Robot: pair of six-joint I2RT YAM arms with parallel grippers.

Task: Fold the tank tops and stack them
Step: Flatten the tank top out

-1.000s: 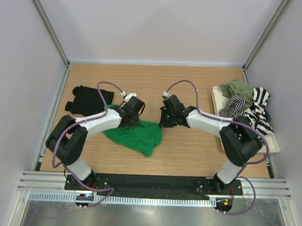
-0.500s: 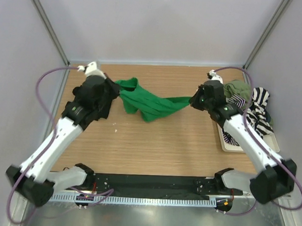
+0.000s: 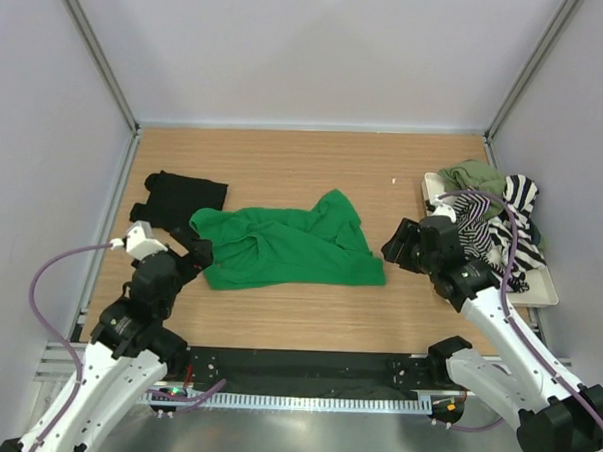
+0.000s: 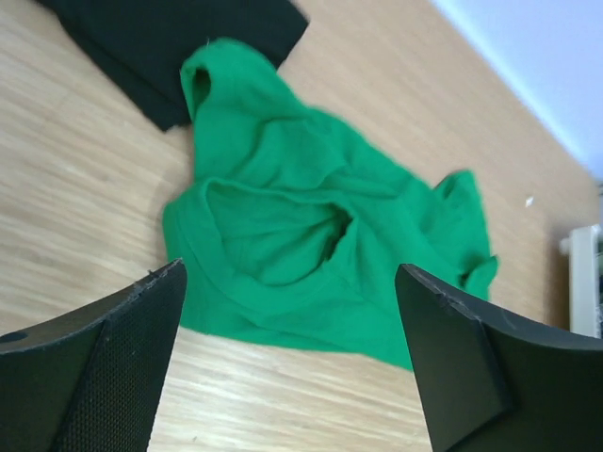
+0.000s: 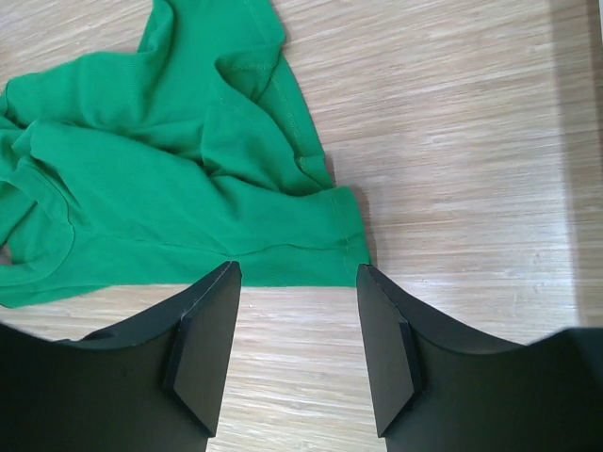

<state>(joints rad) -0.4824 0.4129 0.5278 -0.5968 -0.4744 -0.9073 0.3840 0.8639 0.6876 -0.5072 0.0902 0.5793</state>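
A bright green tank top [image 3: 286, 247] lies spread and rumpled in the middle of the table, also plain in the left wrist view [image 4: 311, 254] and the right wrist view [image 5: 179, 198]. A folded black tank top [image 3: 178, 199] lies at the far left, its corner touching the green one [image 4: 170, 47]. Olive [image 3: 474, 176] and striped tank tops [image 3: 507, 220] are piled on the tray at the right. My left gripper [image 3: 193, 253] hangs open just off the green top's left end [image 4: 292, 363]. My right gripper [image 3: 399, 245] is open beside its right corner [image 5: 297, 334]. Neither holds anything.
A white tray [image 3: 539, 291] stands at the right edge of the table under the heap of garments. Grey walls and metal posts close in the table on three sides. Bare wood shows along the near edge [image 3: 308, 316] and at the back [image 3: 304, 161].
Both grippers had the green top stretched in the air between them. They have let go, it now lies on the table, and both arms have drawn back toward the near edge with jaws open.
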